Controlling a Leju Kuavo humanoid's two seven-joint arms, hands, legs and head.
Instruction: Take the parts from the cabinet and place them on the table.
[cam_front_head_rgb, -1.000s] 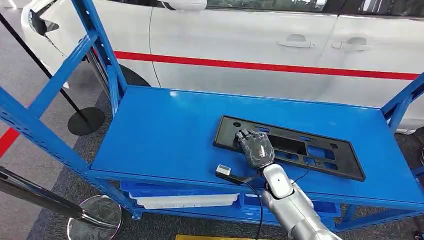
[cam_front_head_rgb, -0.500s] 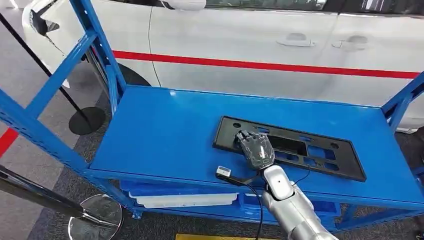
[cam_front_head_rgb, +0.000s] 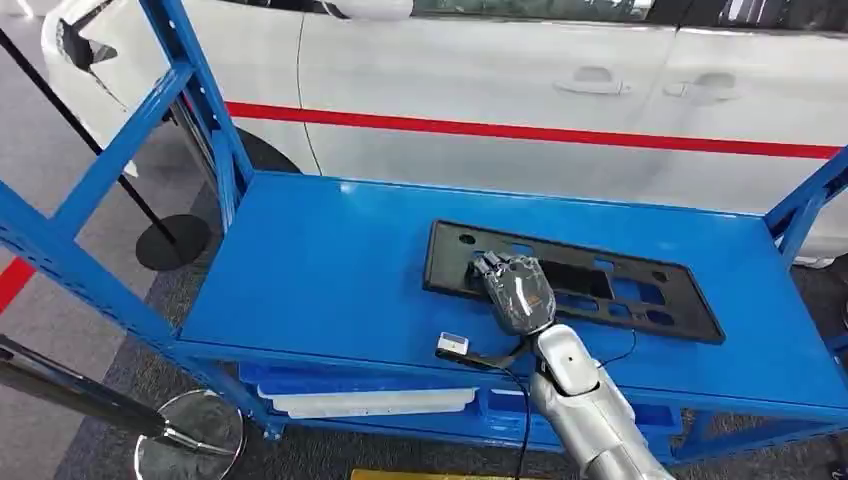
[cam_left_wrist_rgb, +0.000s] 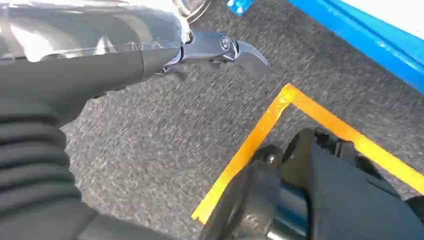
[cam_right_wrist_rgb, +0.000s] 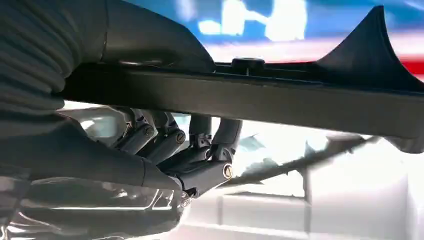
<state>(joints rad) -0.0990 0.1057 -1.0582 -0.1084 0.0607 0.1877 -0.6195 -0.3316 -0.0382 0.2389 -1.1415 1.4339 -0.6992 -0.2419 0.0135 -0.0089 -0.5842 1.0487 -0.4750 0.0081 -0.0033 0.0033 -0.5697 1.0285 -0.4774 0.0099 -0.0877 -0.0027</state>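
Nearest the robot, the right arm (cam_front_head_rgb: 590, 410) rises from below the front edge of the blue shelf (cam_front_head_rgb: 330, 270). A small white-topped module (cam_front_head_rgb: 452, 344) on a cable is the wrist camera, mounted on that arm.

The right hand (cam_front_head_rgb: 515, 290) rests on the near long edge of the black plastic panel (cam_front_head_rgb: 600, 285), toward its left end. In the right wrist view the thumb lies on one face of the panel (cam_right_wrist_rgb: 250, 97) and the fingers (cam_right_wrist_rgb: 200, 165) are curled under the other, so the hand is clamped on the panel's edge. The panel lies flat or nearly so on the shelf top; whether it is lifted clear cannot be told.

The left hand (cam_left_wrist_rgb: 220, 50) hangs over grey carpet with yellow floor tape (cam_left_wrist_rgb: 260, 135); its fingers are partly bent and hold nothing visible, but their exact set cannot be told.

Beyond the shelf stands a white car (cam_front_head_rgb: 520, 90) with a red stripe.

Assessment: the grasp-and-lift step is in hand; no desk is in sight. The next move calls for raising the long panel level, since the off-centre grip may let the far end droop or catch the shelf uprights.
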